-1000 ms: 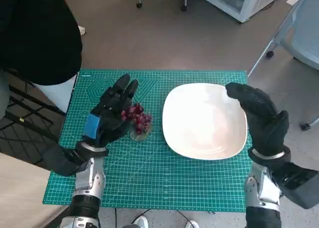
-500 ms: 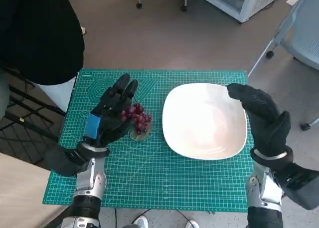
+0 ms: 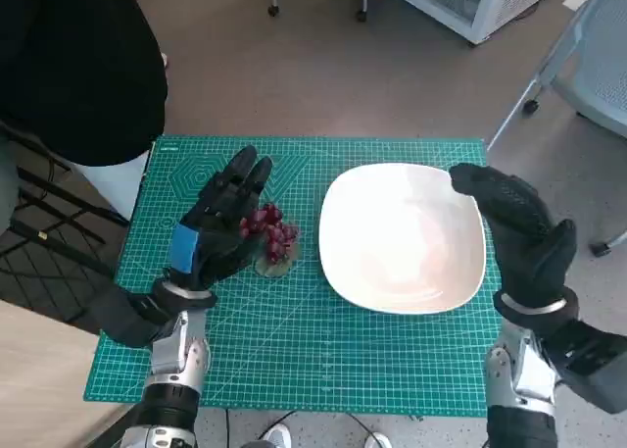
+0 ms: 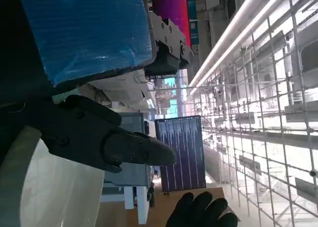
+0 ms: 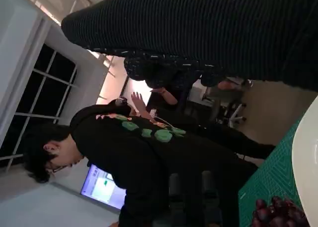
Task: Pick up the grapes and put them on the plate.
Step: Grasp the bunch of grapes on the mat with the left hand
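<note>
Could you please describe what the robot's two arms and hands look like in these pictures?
The left robot hand is black and hard-shelled, with a patch of blue tape across its back. The right robot hand wears a black knitted glove. Both sit on pale, silvery forearms, the left forearm and the right forearm, each with a black cuff at the wrist and a black boxy module mounted beside it.
</note>
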`<act>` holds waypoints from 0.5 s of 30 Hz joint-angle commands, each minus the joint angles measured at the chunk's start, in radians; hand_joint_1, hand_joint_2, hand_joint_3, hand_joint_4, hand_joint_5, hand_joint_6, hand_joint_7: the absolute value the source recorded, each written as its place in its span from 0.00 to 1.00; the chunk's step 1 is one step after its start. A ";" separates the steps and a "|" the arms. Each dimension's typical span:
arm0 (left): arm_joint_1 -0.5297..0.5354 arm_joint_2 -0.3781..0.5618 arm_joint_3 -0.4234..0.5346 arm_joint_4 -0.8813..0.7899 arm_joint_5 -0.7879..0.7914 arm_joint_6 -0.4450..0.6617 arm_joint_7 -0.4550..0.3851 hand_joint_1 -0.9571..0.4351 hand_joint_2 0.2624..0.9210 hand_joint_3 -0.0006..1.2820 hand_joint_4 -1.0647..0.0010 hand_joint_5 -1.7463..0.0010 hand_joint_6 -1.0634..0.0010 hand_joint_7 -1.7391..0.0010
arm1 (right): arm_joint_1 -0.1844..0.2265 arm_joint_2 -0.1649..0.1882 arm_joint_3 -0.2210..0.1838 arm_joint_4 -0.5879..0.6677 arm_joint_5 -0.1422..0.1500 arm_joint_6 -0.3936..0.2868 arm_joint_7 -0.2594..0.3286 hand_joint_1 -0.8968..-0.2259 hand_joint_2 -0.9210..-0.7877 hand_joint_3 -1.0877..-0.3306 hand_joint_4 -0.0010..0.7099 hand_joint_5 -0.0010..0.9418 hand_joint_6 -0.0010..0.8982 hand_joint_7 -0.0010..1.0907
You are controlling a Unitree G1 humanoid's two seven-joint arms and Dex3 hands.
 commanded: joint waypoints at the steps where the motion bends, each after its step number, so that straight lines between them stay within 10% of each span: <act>1: -0.006 0.053 -0.022 -0.021 0.102 -0.029 0.044 0.36 1.00 0.10 0.75 1.00 0.64 1.00 | 0.014 0.001 0.001 0.001 -0.004 0.018 -0.007 0.58 0.00 0.71 0.30 0.00 0.05 0.31; 9: 0.015 0.253 -0.070 -0.180 0.617 -0.011 0.307 0.25 1.00 0.04 0.91 1.00 0.76 1.00 | 0.018 0.004 0.002 -0.009 -0.012 0.020 -0.019 0.58 0.00 0.71 0.30 0.00 0.05 0.32; 15: 0.029 0.342 -0.128 -0.343 0.895 0.208 0.346 0.21 0.90 0.01 0.99 1.00 0.89 1.00 | 0.016 0.004 0.001 -0.010 -0.015 0.023 -0.023 0.59 0.00 0.70 0.30 0.00 0.04 0.32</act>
